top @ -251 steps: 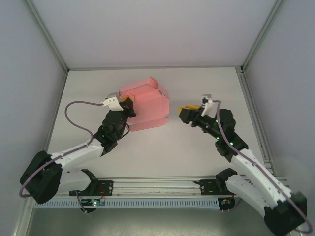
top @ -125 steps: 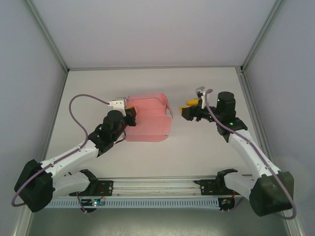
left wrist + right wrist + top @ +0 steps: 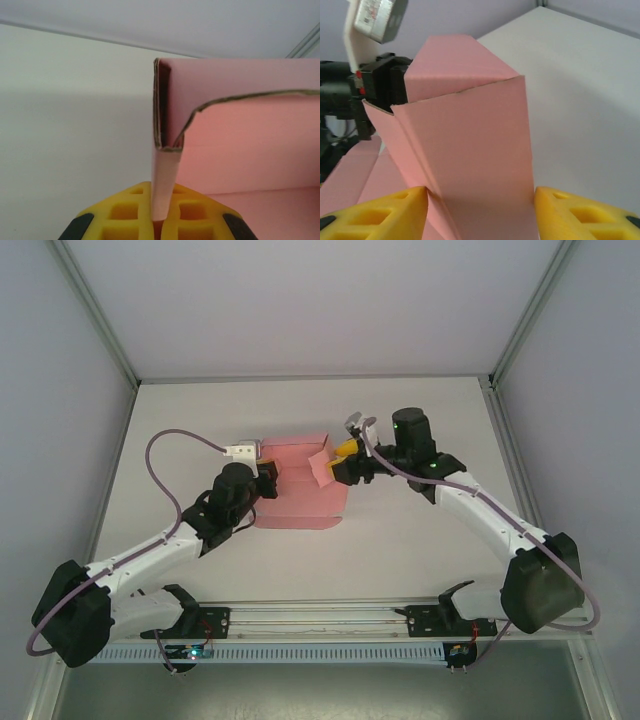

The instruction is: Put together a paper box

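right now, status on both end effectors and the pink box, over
Left end effector shut on paper box wall edge. Right end effector astride a raised flap, grip unconfirmed. Box half folded held above table, nothing in the way.

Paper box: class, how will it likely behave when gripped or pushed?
Probably light: the paper box is thin card, pinched edge-on by the left gripper. Likely floppy: a cut edge curves in the left wrist view. Pushed, its flaps may fold.
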Controlling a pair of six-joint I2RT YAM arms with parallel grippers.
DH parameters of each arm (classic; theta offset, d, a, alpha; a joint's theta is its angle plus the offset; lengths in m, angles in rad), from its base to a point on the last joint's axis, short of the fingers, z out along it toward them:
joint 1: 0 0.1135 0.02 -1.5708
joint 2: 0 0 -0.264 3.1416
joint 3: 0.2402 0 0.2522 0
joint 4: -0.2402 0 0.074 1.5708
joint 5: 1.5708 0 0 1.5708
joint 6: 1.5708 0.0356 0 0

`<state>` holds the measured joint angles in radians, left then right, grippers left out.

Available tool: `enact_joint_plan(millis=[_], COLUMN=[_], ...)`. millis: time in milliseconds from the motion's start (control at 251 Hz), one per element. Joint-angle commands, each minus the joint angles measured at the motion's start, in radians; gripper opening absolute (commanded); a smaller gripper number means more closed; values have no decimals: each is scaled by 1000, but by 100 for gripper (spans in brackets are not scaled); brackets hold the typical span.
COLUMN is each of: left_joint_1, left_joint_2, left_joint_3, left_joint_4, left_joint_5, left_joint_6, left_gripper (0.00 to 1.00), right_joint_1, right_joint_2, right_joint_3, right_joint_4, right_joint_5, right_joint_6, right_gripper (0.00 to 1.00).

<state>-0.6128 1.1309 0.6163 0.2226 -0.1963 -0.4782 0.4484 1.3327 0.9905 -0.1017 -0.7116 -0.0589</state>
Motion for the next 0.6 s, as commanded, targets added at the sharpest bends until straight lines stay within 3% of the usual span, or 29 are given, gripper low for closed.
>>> enact_joint_plan(millis=[0,184,347,411,595], left_joint_1=[-7,-6,-10,-11,-25], left_joint_2=[1,26,39,36,63], left_joint_3=[49,83,97,106,173], left_joint_4=[11,-50,-70,-96,-315], left_joint_5=[16,-33,-28,-57,-282], left_joint_6=[11,-17,-17,-34,-212], left_gripper=[0,0,0,0,0], right_joint_1=[74,232,311,328,348], right_joint_2=[13,76,159,189,274], right_joint_3=[21,27,89,114,175], right_joint_4=[53,122,130,129,87], right_joint_5=[354,871,1141,1261,1614], right_joint_6=[18,59,69,87,101], right_gripper=[56,51,22,0,0])
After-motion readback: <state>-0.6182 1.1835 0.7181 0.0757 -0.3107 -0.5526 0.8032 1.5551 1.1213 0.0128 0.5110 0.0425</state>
